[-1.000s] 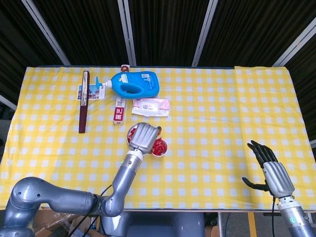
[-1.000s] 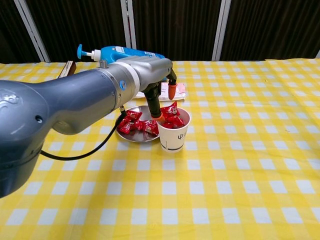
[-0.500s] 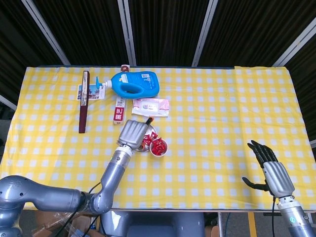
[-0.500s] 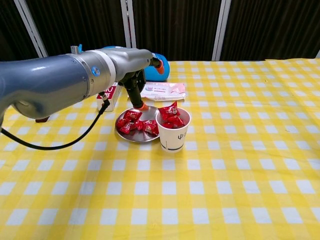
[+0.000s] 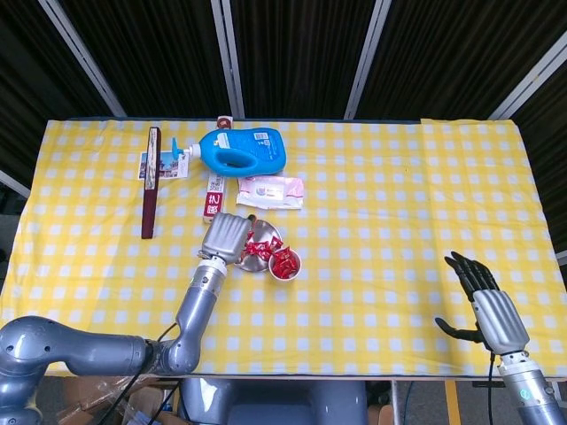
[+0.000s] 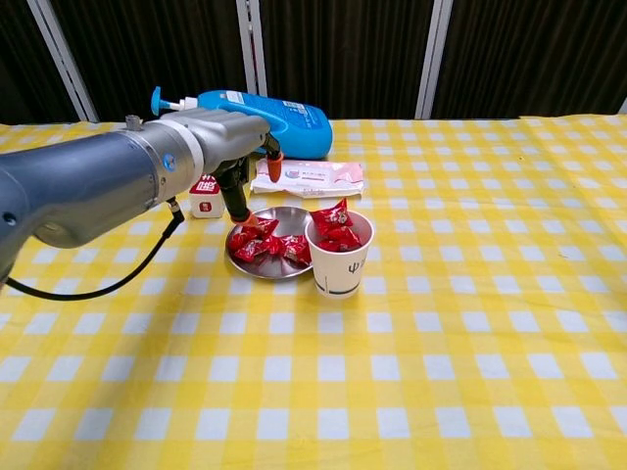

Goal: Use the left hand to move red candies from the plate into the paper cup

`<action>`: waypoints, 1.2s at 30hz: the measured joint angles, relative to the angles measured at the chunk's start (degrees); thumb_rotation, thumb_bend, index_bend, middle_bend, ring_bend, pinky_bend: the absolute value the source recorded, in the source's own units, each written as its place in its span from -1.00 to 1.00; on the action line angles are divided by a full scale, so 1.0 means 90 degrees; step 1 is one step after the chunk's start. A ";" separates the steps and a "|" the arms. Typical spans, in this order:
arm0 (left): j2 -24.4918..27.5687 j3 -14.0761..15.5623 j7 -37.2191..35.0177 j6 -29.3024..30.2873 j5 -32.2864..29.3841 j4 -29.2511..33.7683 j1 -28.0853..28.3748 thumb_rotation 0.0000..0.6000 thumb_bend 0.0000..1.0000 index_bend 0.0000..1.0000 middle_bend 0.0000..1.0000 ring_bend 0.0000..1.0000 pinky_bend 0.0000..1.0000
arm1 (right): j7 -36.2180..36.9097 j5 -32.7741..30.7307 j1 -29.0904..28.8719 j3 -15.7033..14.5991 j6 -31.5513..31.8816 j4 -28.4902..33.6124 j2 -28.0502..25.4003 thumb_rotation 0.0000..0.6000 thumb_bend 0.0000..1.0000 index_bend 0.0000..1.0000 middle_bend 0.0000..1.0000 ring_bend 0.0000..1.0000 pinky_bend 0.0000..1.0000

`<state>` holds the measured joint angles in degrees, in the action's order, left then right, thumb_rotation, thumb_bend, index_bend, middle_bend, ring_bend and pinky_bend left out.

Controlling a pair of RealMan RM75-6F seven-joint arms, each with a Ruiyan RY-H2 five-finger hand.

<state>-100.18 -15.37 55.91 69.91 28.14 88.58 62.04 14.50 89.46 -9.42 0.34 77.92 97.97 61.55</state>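
Since a second ago your left hand (image 6: pixel 230 157) has swung away from above the paper cup (image 6: pixel 340 257) and back over the far-left edge of the plate (image 6: pixel 277 217), so the drop-off looks finished and you are lining up the next pick. In the chest view one finger reaches down with its orange tip at the plate's left rim, touching or just above a wrapper, and another orange-tipped finger (image 6: pixel 275 167) is lifted clear; the fingers are apart and I see nothing held between them. The red candies (image 6: pixel 266 245) left on the plate lie bunched along its near side, just beside the cup, which already shows several red wrappers heaped to its rim (image 5: pixel 283 265). Pick the candy nearest your lowered finger instead of reaching across the pile, and close thumb and finger on the crinkled wrapper end, which should catch more easily than the slick body. The cup stands touching or nearly touching the plate and looks light, so keep your wrist on the far side and lift straight up before crossing. With the cup that full, release low over its middle or the candy may roll off onto the checked surface (image 6: pixel 470 372). Your right hand (image 5: pixel 492 305) sits open near the surface's near right edge, well apart.
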 measured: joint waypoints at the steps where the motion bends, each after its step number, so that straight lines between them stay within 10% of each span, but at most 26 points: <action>1: -0.0067 0.0002 0.0011 -0.0008 -0.0015 -0.0108 0.0016 1.00 -0.51 -0.32 0.91 1.00 1.00 | 0.0004 -0.0001 0.0002 0.0000 0.0002 -0.0004 -0.0001 1.00 -0.45 -1.00 -1.00 -1.00 -1.00; 24: -0.1251 -0.0307 0.0126 -0.1093 -0.0556 -0.1994 0.0602 1.00 -0.56 -0.31 0.91 1.00 1.00 | 0.0086 0.0044 -0.0035 -0.0060 -0.0110 0.0033 -0.0038 1.00 -0.45 -1.00 -1.00 -1.00 -1.00; 36: -0.1560 -0.0299 0.0074 -0.1208 -0.0454 -0.2358 0.0664 1.00 -0.19 0.04 0.92 1.00 1.00 | 0.0099 0.0046 -0.0034 -0.0070 -0.0114 0.0034 -0.0047 1.00 -0.45 -1.00 -1.00 -1.00 -1.00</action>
<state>-114.22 -18.06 56.58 59.03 24.06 67.35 68.01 15.39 89.87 -9.72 -0.29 76.89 98.27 61.12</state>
